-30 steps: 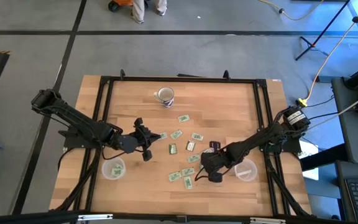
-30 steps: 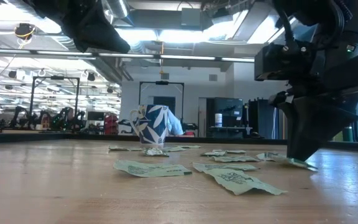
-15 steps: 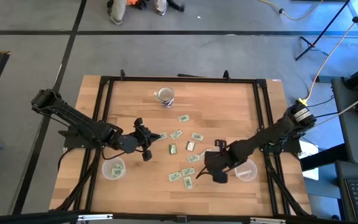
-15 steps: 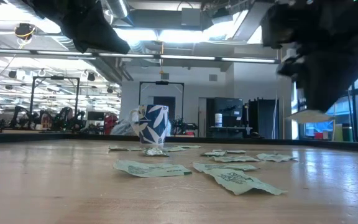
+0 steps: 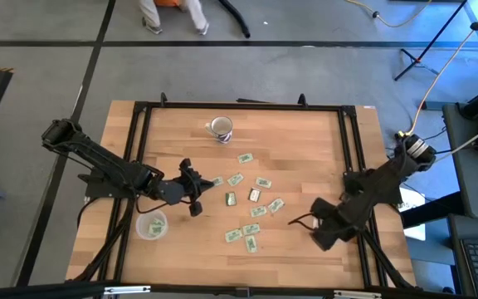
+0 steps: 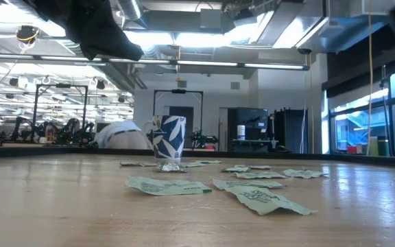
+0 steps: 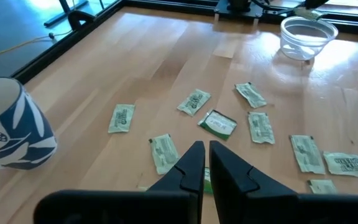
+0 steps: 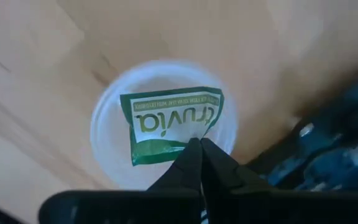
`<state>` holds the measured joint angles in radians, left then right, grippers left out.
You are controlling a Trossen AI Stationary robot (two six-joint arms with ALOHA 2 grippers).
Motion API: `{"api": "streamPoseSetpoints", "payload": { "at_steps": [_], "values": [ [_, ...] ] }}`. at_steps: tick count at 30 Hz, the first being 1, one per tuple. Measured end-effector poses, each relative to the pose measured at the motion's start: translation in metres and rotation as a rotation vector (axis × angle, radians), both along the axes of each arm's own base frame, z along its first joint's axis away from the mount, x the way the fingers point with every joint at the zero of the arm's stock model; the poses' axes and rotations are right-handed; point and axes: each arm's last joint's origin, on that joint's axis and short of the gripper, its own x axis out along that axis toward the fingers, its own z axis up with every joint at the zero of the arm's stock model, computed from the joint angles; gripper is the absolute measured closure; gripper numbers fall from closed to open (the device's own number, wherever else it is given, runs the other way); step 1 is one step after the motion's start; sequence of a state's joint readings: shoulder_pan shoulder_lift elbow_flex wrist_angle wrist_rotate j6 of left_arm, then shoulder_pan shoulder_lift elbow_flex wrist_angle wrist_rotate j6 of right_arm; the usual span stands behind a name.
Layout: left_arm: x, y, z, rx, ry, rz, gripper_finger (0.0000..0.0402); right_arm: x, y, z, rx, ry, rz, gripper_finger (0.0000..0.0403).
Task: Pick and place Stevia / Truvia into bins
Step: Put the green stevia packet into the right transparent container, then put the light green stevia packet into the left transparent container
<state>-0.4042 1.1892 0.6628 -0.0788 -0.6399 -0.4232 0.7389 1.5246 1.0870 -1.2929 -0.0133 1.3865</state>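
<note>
Two grippers are seen over the wooden table (image 5: pixel 305 133). The right gripper (image 8: pixel 199 149) is held directly above a clear plastic cup (image 8: pixel 163 124), and its fingers are pinched together on the edge of a green and white Truvia packet (image 8: pixel 169 124), which hangs over the cup's mouth in the right wrist view. In the high view this arm is reached toward the table's near right corner, and the cup beneath it is hidden by the arm.

The left gripper (image 7: pixel 202 163) is poised near the left of the scattered packets, its fingers drawn nearly together with only a narrow slit between them; nothing is seen held there. About ten loose packets (image 5: pixel 251 214) are spread flat over the middle of the table, some touching, most apart. A second clear cup (image 5: pixel 151 225) is stood near the front left edge, just beside the left arm. A white mug with a blue leaf pattern (image 5: pixel 220 127) is set toward the far side of the table. Beyond the table, the legs of a person (image 5: pixel 173 12) are visible on the floor.
</note>
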Motion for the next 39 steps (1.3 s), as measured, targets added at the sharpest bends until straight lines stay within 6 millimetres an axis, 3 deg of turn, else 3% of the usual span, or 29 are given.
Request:
{"api": "streamPoseSetpoints", "payload": {
  "at_steps": [8,25,29,33,39],
  "values": [
    [0.000,0.000,0.000,-0.001,0.001,-0.005,0.0384,-0.009,0.007,-0.029,0.054,-0.014,0.011,0.0401],
    [0.000,0.000,0.000,-0.003,0.001,-0.004,0.0384,-0.011,0.004,-0.032,0.042,-0.002,0.016,0.0329],
    [0.000,0.000,0.000,-0.003,0.001,-0.004,0.0384,-0.010,0.005,-0.021,0.015,-0.003,0.018,0.0323],
    [0.000,-0.001,0.000,-0.013,0.005,-0.019,0.0384,0.000,0.008,-0.002,-0.078,-0.153,0.048,0.0325],
    [0.002,-0.002,0.002,-0.048,-0.014,-0.055,0.0384,0.024,0.018,0.013,-0.042,-0.385,0.277,0.0326]
  ]
}}
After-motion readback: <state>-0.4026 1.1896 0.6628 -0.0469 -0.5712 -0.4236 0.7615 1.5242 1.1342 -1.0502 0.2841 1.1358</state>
